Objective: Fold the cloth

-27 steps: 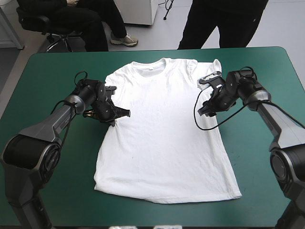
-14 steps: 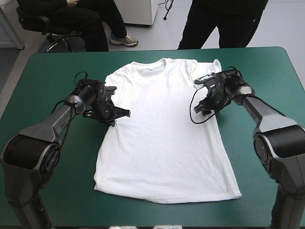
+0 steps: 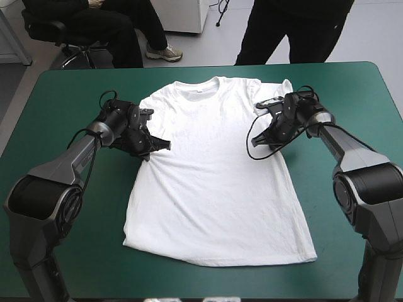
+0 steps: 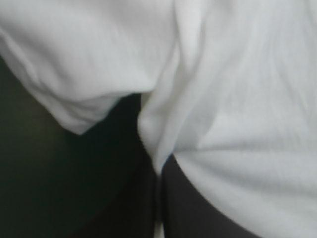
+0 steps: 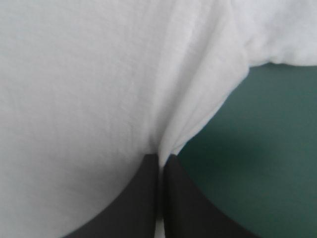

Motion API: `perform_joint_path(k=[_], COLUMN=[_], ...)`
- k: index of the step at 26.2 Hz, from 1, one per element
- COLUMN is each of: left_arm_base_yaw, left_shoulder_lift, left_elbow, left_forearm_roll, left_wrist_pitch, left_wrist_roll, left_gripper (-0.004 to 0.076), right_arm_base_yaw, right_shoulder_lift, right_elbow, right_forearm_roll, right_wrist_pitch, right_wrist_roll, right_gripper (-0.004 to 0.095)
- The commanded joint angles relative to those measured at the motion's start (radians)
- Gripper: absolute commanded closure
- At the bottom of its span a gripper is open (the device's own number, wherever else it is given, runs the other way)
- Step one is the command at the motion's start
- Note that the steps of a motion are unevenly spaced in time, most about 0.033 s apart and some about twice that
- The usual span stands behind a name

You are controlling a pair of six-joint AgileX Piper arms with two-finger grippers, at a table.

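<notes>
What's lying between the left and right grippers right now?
Only the T-shirt, its chest spread flat on the table; the high view shows it.

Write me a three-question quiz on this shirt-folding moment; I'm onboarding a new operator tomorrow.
1. True or false: the white short-sleeved T-shirt lies crumpled in a heap on the teal-green table cover.
2. Where does the left gripper pinch the T-shirt? A: at the collar. B: at the side edge just under the sleeve. C: at the bottom hem.
3. Fill in: the right gripper is ____ on the T-shirt.

Key: 1 false, it is spread flat. 2 B. 3 shut.
</notes>
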Motion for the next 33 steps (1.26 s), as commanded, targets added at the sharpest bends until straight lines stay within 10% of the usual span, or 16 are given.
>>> perform_joint_path(k=[1, 33], left_arm_base_yaw=[-0.002, -0.002], left_shoulder_lift=[-0.054, -0.667], left_elbow=[-0.100, -0.330], left_forearm_roll=[0.020, -0.031], left_wrist_pitch=[0.010, 0.044], left_wrist_roll=[-0.001, 0.074], left_gripper=[0.0741, 0.0741], right_arm_base_yaw=[-0.013, -0.013], right_shoulder_lift=[-0.034, -0.681], right_elbow=[-0.044, -0.304], right_forearm_roll=[0.013, 0.153], right_wrist_pitch=[0.020, 0.138], right_wrist_roll=[0.004, 0.011], right_gripper=[0.0925, 0.0925])
